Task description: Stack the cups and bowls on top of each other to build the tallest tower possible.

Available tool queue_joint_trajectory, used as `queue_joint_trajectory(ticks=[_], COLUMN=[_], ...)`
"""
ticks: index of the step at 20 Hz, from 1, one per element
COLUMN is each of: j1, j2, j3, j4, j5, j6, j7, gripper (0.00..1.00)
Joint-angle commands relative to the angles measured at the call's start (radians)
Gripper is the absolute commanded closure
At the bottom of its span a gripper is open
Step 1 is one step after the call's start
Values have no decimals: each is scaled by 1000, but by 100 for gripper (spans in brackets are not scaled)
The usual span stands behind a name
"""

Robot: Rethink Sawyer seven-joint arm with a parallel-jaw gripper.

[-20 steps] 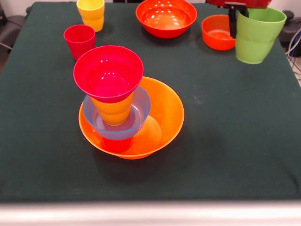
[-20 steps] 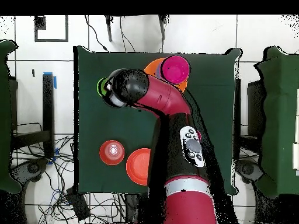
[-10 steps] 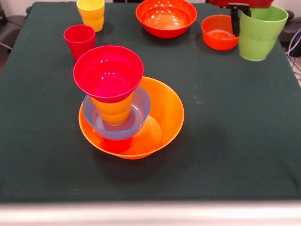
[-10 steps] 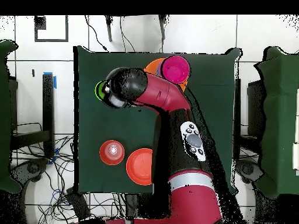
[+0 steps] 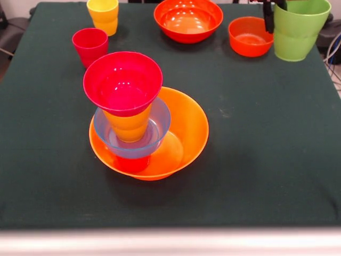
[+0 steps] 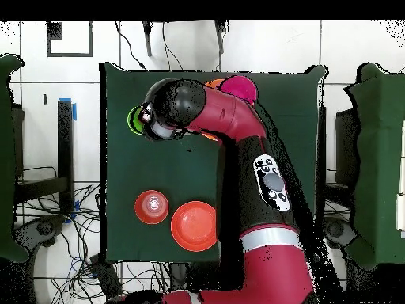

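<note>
**Green cup gripped at rim, lifted clear at desk corner; tower at five pieces**

Tool state: the tool (image 5: 273, 12) shows only at the top edge of the front view. One dark finger (image 5: 268, 18) runs down the outside of the green cup (image 5: 297, 29) at its rim; its partner is hidden. I judge the tool closed across the cup wall, with the cup held upright and seemingly off the desk (image 5: 256, 160), much nearer the front camera than the small orange-red bowl (image 5: 248, 36).

Location of the tower (image 5: 139, 120): near the middle of the desk's front edge. The wide orange bowl (image 5: 186, 128) is the base; in it a red-orange cup, mostly hidden, carries the light blue bowl (image 5: 157, 128); an orange cup (image 5: 128, 126) stands in that; a magenta bowl (image 5: 123, 83) sits on top.

Count, front view: five cups, being two in the tower, the green one in the tool, plus the crimson cup (image 5: 89, 45) and yellow cup (image 5: 103, 15) loose. Five bowls, being three in the tower, the orange-red one, and the large red-orange bowl (image 5: 188, 19). No dark blue bowl is visible.

Handling, as a judgement: the pieces are glossy plastic, light, stiff and slippery. A rim pinch suits the cups. The magenta bowl offers a concave seat, so a cup set off-centre may slide, and the tower may tip if nudged.
</note>
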Motion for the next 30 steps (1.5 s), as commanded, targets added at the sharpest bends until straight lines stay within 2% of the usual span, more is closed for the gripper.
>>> queue_joint_trajectory(ticks=[1,8,13,17,26,30], j1=[-47,-63,-73,-82,-98,-49], j2=[124,212,279,308,281,262], j3=[119,130,141,145,156,131], j4=[-134,-257,-368,-409,-432,-495], j5=[-87,-130,-142,-156,-172,-207], j6=[155,237,346,376,472,547], j7=[-201,-215,-216,-222,-205,-143], gripper=[100,100,100,100,100,100])
